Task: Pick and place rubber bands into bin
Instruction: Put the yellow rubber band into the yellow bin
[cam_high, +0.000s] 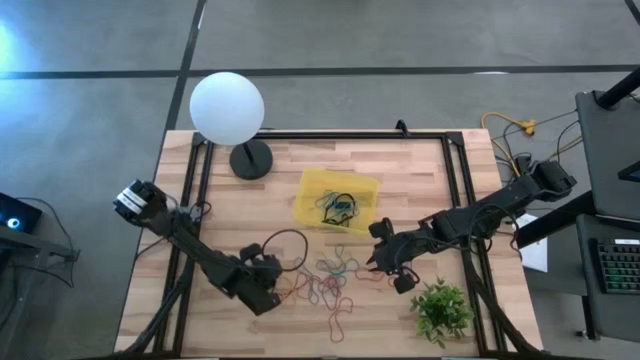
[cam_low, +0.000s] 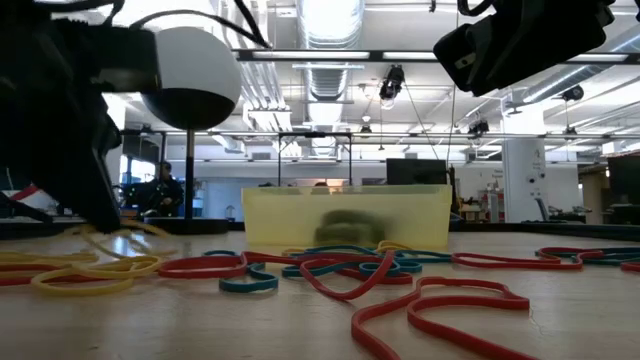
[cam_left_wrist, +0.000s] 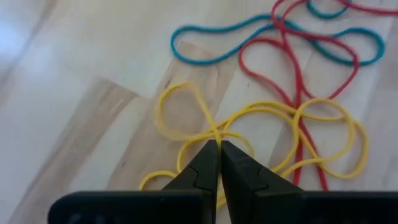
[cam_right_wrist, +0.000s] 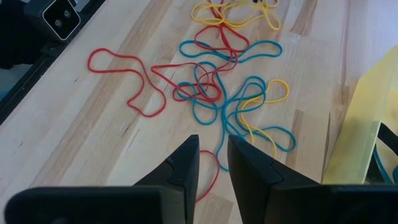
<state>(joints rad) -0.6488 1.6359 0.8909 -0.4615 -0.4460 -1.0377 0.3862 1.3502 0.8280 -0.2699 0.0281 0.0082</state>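
left gripper (cam_left_wrist: 219, 148) fingers are pinched shut on the limp, light yellow rubber bands (cam_left_wrist: 267, 134), best taken where strands cross, well short of the bin (cam_high: 338, 200), the right gripper (cam_right_wrist: 213, 155) waiting beside it.

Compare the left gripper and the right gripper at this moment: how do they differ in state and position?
The left gripper has its fingers shut, pinching the thin yellow rubber bands on the wooden table; the right gripper has a small gap between its fingers and holds nothing. The left gripper is down at the table surface; the right gripper hangs above the red and blue bands, beside the translucent yellow plastic bin. Both have dark fingers.
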